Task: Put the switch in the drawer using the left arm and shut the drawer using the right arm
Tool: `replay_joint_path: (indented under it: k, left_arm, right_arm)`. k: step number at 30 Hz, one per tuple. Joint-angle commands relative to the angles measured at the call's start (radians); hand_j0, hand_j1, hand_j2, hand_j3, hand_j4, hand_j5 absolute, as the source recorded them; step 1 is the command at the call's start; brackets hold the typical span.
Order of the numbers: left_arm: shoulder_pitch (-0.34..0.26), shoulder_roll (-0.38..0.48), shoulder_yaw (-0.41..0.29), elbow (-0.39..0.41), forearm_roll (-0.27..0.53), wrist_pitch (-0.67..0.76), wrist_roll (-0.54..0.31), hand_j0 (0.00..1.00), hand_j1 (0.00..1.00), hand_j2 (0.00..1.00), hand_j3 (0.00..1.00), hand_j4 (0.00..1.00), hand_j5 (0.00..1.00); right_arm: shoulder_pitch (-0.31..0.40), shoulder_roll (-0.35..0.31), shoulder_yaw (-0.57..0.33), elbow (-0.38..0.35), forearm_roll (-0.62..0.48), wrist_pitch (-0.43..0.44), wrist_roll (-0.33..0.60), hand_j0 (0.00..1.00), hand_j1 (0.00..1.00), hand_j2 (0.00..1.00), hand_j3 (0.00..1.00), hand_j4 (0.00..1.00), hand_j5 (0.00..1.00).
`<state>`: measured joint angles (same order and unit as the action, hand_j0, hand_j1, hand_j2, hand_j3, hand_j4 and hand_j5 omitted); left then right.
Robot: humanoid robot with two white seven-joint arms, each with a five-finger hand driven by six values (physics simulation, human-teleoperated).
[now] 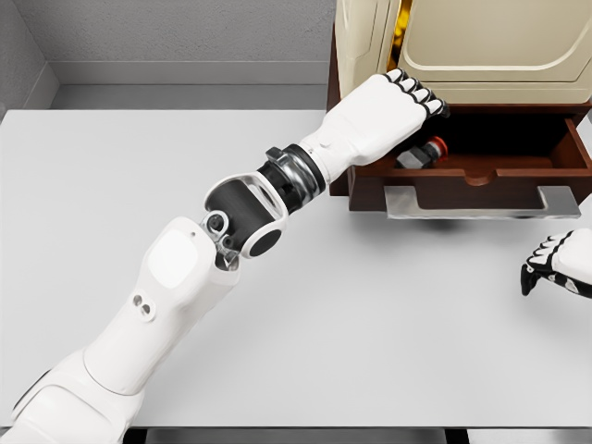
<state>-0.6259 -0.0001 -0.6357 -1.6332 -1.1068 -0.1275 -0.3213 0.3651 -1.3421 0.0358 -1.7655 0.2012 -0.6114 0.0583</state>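
The brown wooden drawer (481,176) stands pulled out from the cream cabinet (462,46) at the table's far right. A small grey and black switch (424,153) with a red end lies tilted inside the drawer's left part. My left hand (416,97) reaches over the drawer's left corner, just above the switch, with its fingers extended and apart from it. Its palm hides no part of the switch. My right hand (555,264) rests low on the table at the right edge, in front of the drawer, fingers relaxed and holding nothing.
A flat metal handle (481,200) runs along the drawer's front, jutting toward me. The white table (185,166) stretches left and forward of the cabinet. My left forearm crosses the table diagonally from the lower left.
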Motion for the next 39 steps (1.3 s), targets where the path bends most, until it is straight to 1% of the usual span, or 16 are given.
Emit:
replay_joint_path:
  k: [1,6,8,9,12,15,16,19,22,23,26,31,32,34,36,39]
  left_arm:
    - [0.0,0.0,0.001,-0.002,-0.001,0.0,0.001,0.73,0.73,0.73,0.73,0.73,0.73]
    - [0.0,0.0,0.001,-0.014,0.002,-0.001,0.001,0.77,0.77,0.77,0.77,0.77,0.77]
    - [0.0,0.0,0.004,-0.057,0.015,-0.009,0.001,0.86,0.86,0.86,0.86,0.86,0.86]
    - [0.002,0.0,0.008,-0.089,0.021,-0.009,0.001,0.95,0.95,0.95,0.95,0.95,0.95]
    - [-0.002,0.0,0.016,-0.169,0.085,-0.033,0.004,1.0,1.0,1.0,1.0,1.0,1.0]
    - [-0.006,0.005,0.123,-0.171,0.188,-0.239,0.007,1.0,1.0,1.0,1.0,1.0,1.0]
    - [-0.006,0.035,0.155,-0.171,0.243,-0.294,0.007,1.0,1.0,1.0,1.0,1.0,1.0]
    - [0.002,0.235,0.255,-0.169,0.596,-0.483,0.007,1.0,1.0,1.0,1.0,1.0,1.0]
    - [0.02,0.521,0.298,-0.169,0.952,-0.483,0.007,1.0,1.0,1.0,1.0,1.0,1.0]
    - [0.041,0.606,0.317,-0.169,1.065,-0.483,0.005,1.0,1.0,1.0,1.0,1.0,1.0]
    - [0.166,0.753,0.393,-0.168,1.252,-0.483,0.002,1.0,1.0,1.0,1.0,1.0,1.0]
    - [0.443,0.891,0.395,-0.163,1.32,-0.483,-0.001,1.0,1.0,1.0,1.0,1.0,1.0]
    - [0.468,0.885,0.409,-0.142,1.305,-0.483,-0.004,1.0,1.0,1.0,1.0,1.0,1.0]
    - [0.492,0.852,0.455,-0.001,1.239,-0.483,-0.01,1.0,1.0,1.0,1.0,1.0,1.0]
    - [0.497,0.827,0.455,0.09,1.22,-0.483,-0.139,1.0,1.0,1.0,1.0,1.0,1.0]
    - [0.548,0.782,0.456,0.142,1.226,-0.483,-0.205,1.0,1.0,1.0,1.0,1.0,1.0]
  right_arm:
    - [0.0,-0.002,-0.001,0.0,-0.006,0.001,0.0,0.34,0.34,0.34,0.34,0.34,0.34]
    - [-0.002,-0.002,-0.002,0.0,-0.006,0.001,-0.002,0.34,0.34,0.34,0.34,0.34,0.34]
    - [-0.003,-0.002,-0.002,0.0,-0.006,0.001,0.0,0.34,0.34,0.34,0.34,0.34,0.34]
    - [-0.006,-0.002,-0.002,0.0,-0.006,0.001,0.0,0.34,0.34,0.34,0.34,0.34,0.34]
    - [-0.011,-0.002,-0.004,0.0,-0.006,0.001,0.0,0.34,0.34,0.34,0.34,0.34,0.34]
    - [-0.014,-0.002,-0.004,0.0,-0.012,0.001,0.002,0.34,0.34,0.34,0.34,0.34,0.34]
    - [-0.014,-0.002,-0.004,0.0,-0.02,0.001,0.003,0.34,0.34,0.34,0.34,0.34,0.34]
    - [-0.017,0.0,-0.004,0.0,-0.022,0.001,0.003,0.33,0.33,0.33,0.33,0.33,0.33]
    - [-0.015,0.0,-0.004,0.0,-0.029,0.001,0.0,0.33,0.33,0.33,0.33,0.33,0.33]
    - [-0.017,0.0,-0.005,0.0,-0.029,0.001,0.002,0.33,0.33,0.33,0.33,0.33,0.33]
    - [-0.023,0.0,-0.005,0.0,-0.029,0.001,0.003,0.33,0.33,0.33,0.33,0.33,0.33]
    - [-0.069,0.001,-0.004,0.001,-0.054,0.001,0.003,0.33,0.33,0.33,0.33,0.33,0.33]
    - [-0.072,0.001,-0.004,0.001,-0.054,0.001,0.002,0.33,0.33,0.33,0.33,0.33,0.33]
    - [-0.08,0.003,-0.004,0.001,-0.054,0.001,-0.002,0.33,0.33,0.33,0.33,0.33,0.33]
    - [-0.086,0.003,-0.002,0.001,-0.055,0.001,-0.005,0.33,0.33,0.33,0.33,0.33,0.33]
    - [-0.095,0.003,-0.001,0.001,-0.071,0.001,-0.005,0.33,0.33,0.33,0.33,0.33,0.33]
